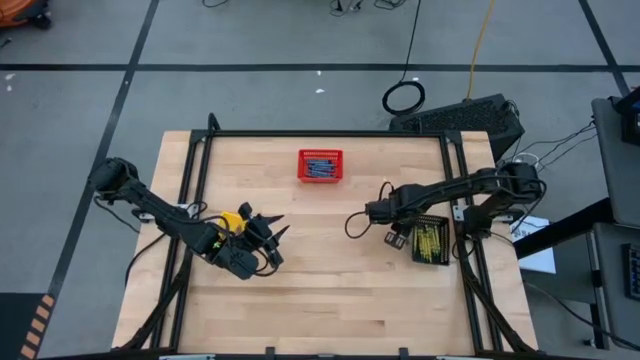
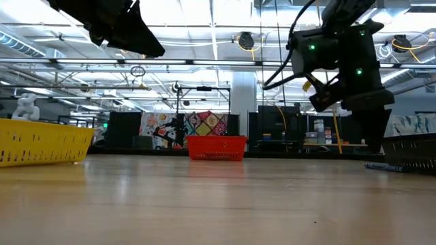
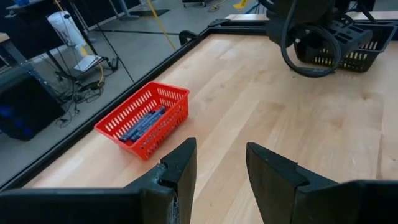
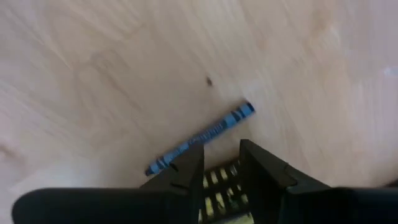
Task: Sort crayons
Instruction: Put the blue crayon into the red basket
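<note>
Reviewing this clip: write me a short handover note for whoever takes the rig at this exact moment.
Left pincer: open, empty, raised beside the yellow basket.
Right pincer: open, empty, above a loose blue crayon on the table, beside the black basket.
Done: blue crayons lie in the red basket; yellow-green crayons in the black basket.
Left: pick up the loose blue crayon, probably for the red basket. Yellow basket contents not visible.

Blue crayon (image 4: 200,138) with black markings; red basket (image 1: 320,166); yellow basket (image 2: 42,141); black basket (image 1: 431,241).
</note>
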